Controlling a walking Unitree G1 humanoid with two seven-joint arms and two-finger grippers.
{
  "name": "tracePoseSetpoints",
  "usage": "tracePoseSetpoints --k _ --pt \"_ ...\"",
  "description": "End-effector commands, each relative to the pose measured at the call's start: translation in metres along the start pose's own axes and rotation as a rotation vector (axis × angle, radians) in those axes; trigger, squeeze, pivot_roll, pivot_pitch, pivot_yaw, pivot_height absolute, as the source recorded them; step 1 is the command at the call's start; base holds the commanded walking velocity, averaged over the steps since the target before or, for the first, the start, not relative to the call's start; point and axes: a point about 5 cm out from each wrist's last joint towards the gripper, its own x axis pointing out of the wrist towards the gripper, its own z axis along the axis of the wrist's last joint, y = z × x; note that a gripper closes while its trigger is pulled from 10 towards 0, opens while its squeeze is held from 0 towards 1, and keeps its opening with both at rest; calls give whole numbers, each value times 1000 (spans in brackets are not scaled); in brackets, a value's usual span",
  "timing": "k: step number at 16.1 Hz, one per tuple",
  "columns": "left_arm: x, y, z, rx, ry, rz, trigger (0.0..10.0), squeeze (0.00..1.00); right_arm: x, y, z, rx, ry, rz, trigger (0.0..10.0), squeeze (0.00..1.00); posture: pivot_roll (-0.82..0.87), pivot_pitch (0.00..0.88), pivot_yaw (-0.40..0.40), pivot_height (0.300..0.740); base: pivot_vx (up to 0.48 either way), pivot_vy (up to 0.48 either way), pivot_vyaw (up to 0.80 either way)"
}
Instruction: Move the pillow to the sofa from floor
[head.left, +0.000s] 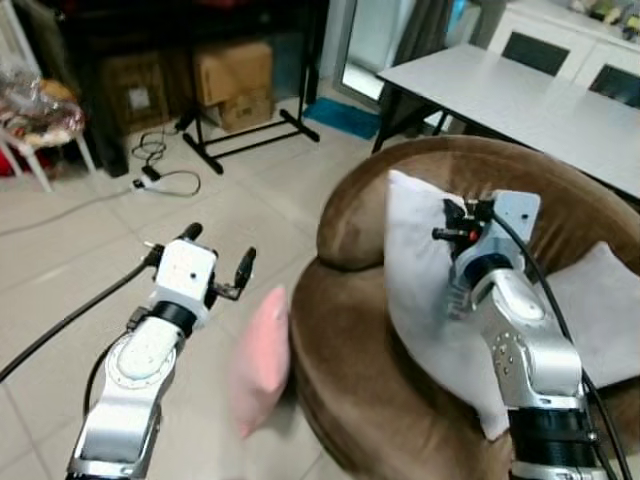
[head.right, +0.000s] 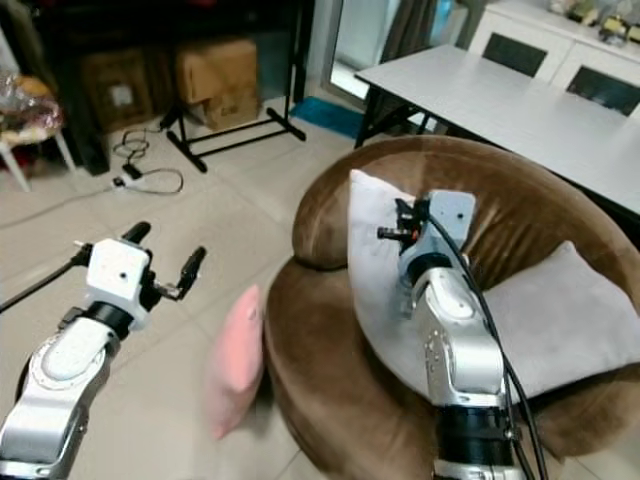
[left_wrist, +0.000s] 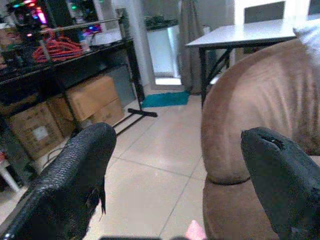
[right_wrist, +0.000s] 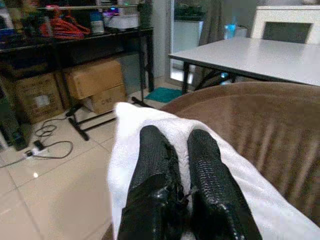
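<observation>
One soft pink pillow (head.left: 262, 362) is seen upright on the tiled floor (head.left: 60, 270), against the round brown sofa (head.left: 350, 400). Nearby, the left gripper (head.left: 220, 262) is held wide open, empty. Farther on, a white cushion (head.left: 420, 300) is pinched by the right gripper (right_wrist: 177, 150).

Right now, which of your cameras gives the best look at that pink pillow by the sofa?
The left eye view: the pink pillow shows whole, though blurred, beside the brown sofa. The right eye view shows it much the same. In the left wrist view a pink tip peeks in at the picture's edge.
</observation>
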Motion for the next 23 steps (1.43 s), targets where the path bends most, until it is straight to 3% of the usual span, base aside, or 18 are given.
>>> tracePoseSetpoints --k 1,6,11,16,20,23 --pt "3 -11 3 -19 -16 -48 10000 0 -2 -12 13 -12 -54 -39 10000 0 26 0 -107 740 330 0 0" --pt "4 -18 1 -13 -3 -106 10000 0 -8 -15 12 -14 -55 -59 10000 0 2 0 -69 740 317 0 -160" --pt "3 -40 -2 -12 18 -315 10000 0 -23 -16 16 0 -73 -62 10000 0 -44 0 -15 740 0 0 0" --pt "-15 -40 -12 -6 93 -497 10000 0 -23 -14 10 152 65 -84 10000 0 -39 0 -33 740 0 0 0" --pt "-22 -40 -16 -4 133 -582 10000 0 -10 -31 0 402 201 -231 10000 0 -32 0 -55 740 0 0 0" --pt "-24 -38 -16 -2 142 -595 10000 0 1 -47 -1 465 221 -326 10000 0 -25 0 -66 740 0 0 0"
